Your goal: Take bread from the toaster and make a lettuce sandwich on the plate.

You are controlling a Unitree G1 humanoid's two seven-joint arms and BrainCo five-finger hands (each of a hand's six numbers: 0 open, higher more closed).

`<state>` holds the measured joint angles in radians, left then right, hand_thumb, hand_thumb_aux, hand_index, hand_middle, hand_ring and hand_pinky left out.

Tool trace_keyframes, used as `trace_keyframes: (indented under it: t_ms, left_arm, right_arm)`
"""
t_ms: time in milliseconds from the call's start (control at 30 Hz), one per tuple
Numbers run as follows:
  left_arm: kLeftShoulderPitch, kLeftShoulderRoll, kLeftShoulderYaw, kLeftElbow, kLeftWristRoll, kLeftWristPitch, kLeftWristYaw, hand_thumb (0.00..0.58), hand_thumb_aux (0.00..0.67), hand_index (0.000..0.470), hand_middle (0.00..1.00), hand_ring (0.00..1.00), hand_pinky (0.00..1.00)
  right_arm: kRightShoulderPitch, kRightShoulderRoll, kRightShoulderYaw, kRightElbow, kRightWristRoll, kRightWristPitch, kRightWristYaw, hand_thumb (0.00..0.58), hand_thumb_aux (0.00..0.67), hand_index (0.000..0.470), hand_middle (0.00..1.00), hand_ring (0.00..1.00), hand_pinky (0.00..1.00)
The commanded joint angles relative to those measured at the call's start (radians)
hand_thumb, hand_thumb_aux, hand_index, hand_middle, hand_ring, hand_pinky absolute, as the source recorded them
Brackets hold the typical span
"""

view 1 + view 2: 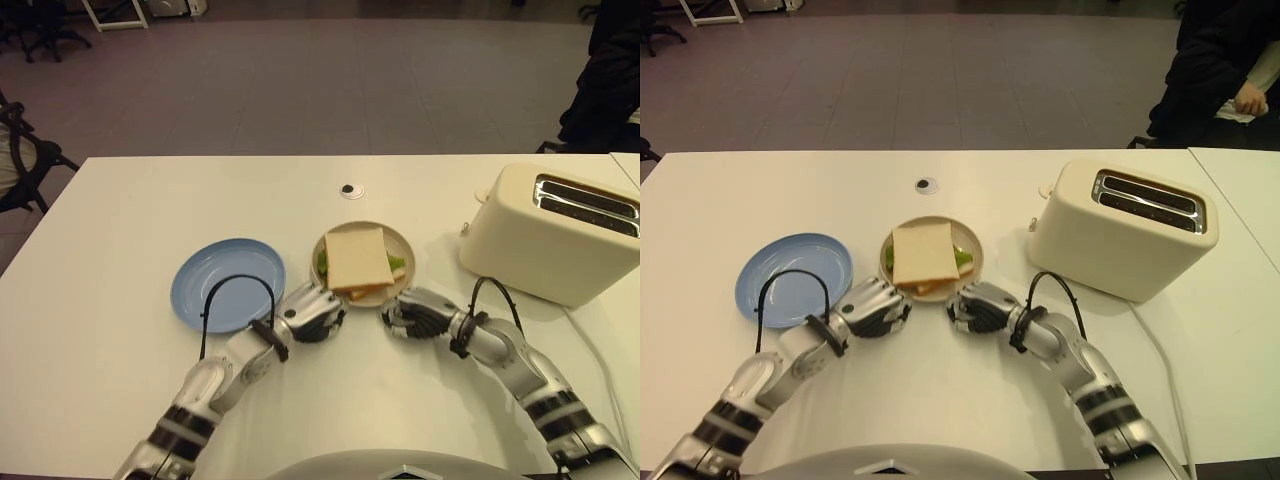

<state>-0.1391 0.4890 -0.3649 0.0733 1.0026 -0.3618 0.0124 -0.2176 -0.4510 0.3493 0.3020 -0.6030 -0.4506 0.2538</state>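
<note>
— What sits on the white table [100, 300]?
— A blue plate [228, 284] on the left, and farther back a small round cap [351, 190] with a dark centre.
— And beyond?
— Grey floor [300, 80], with office chairs [45, 30] at the far left.

A sandwich [924, 252] with lettuce [962, 258] peeking out on its right lies on a beige plate [975, 248] mid-table [740, 200]. The left hand [875, 307] and right hand [980, 307] move, curled, just before it. A blue plate [795, 278] lies left, and a toaster [1125, 228] stands right.
</note>
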Motion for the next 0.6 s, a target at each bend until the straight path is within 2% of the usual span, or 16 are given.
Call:
trace_keyframes:
  t_ms: [33,133,167,200,233,267,300,333,367,433,500,600]
  left_arm:
    - [-0.094,0.005,-0.015,0.145,0.007,-0.002,0.068,0.58,0.67,0.47,1.0,1.0,1.0]
    - [-0.056,0.029,-0.015,0.113,-0.011,-0.008,0.087,0.58,0.67,0.47,1.0,1.0,1.0]
    - [-0.019,0.038,-0.005,0.057,-0.025,-0.005,0.08,0.58,0.67,0.47,1.0,1.0,1.0]
    - [0.03,0.043,0.012,-0.021,-0.049,0.0,0.069,0.58,0.67,0.47,1.0,1.0,1.0]
    - [0.089,0.042,0.031,-0.116,-0.087,0.006,0.052,0.575,0.607,0.426,1.0,1.0,1.0]
    - [0.16,0.031,0.052,-0.23,-0.154,0.01,0.033,0.52,0.455,0.319,1.0,1.0,1.0]
    - [0.239,0.008,0.074,-0.345,-0.243,0.018,0.02,0.304,0.208,0.146,0.89,0.89,0.89]
    - [0.319,-0.022,0.092,-0.449,-0.348,0.028,0.016,0.0,0.0,0.0,0.76,0.76,0.76]
    - [0.382,-0.048,0.102,-0.522,-0.437,0.032,0.016,0.0,0.0,0.0,0.7,0.7,0.7]
    - [0.481,-0.103,0.11,-0.601,-0.63,0.023,0.031,0.0,0.0,0.0,0.0,0.0,0.0]
    - [0.531,-0.149,0.137,-0.587,-0.795,0.006,0.036,0.0,0.0,0.0,0.0,0.0,0.0]
    - [0.526,-0.188,0.172,-0.492,-1.01,-0.031,-0.023,0.0,0.0,0.0,0.0,0.0,0.0]
  right_arm:
    - [-0.076,0.02,0.002,0.099,-0.013,0.006,-0.057,0.58,0.67,0.47,1.0,1.0,1.0]
    - [-0.074,0.013,0.0,0.038,0.02,-0.044,-0.064,0.58,0.67,0.47,1.0,1.0,1.0]
    - [-0.053,0.002,-0.01,-0.008,0.041,-0.062,-0.058,0.573,0.599,0.42,1.0,1.0,1.0]
    - [-0.028,-0.011,-0.023,-0.06,0.071,-0.082,-0.047,0.478,0.389,0.273,0.97,0.97,0.97]
    - [0.0,-0.028,-0.039,-0.117,0.112,-0.101,-0.031,0.194,0.123,0.087,0.89,0.89,0.89]
    - [0.038,-0.048,-0.061,-0.176,0.185,-0.12,-0.006,0.0,0.0,0.0,0.76,0.76,0.76]
    - [0.082,-0.067,-0.086,-0.233,0.288,-0.129,0.03,0.0,0.0,0.0,0.62,0.62,0.62]
    - [0.13,-0.082,-0.11,-0.288,0.414,-0.127,0.071,0.0,0.0,0.0,0.2,0.2,0.2]
    - [0.169,-0.089,-0.126,-0.329,0.528,-0.115,0.108,0.0,0.0,0.0,0.0,0.0,0.0]
    - [0.228,-0.075,-0.155,-0.376,0.715,-0.078,0.155,0.0,0.0,0.0,0.0,0.0,0.0]
    - [0.27,-0.033,-0.171,-0.398,0.853,-0.034,0.177,0.0,0.0,0.0,0.0,0.0,0.0]
    - [0.289,0.042,-0.182,-0.358,0.931,-0.001,0.186,0.0,0.0,0.0,0.0,0.0,0.0]
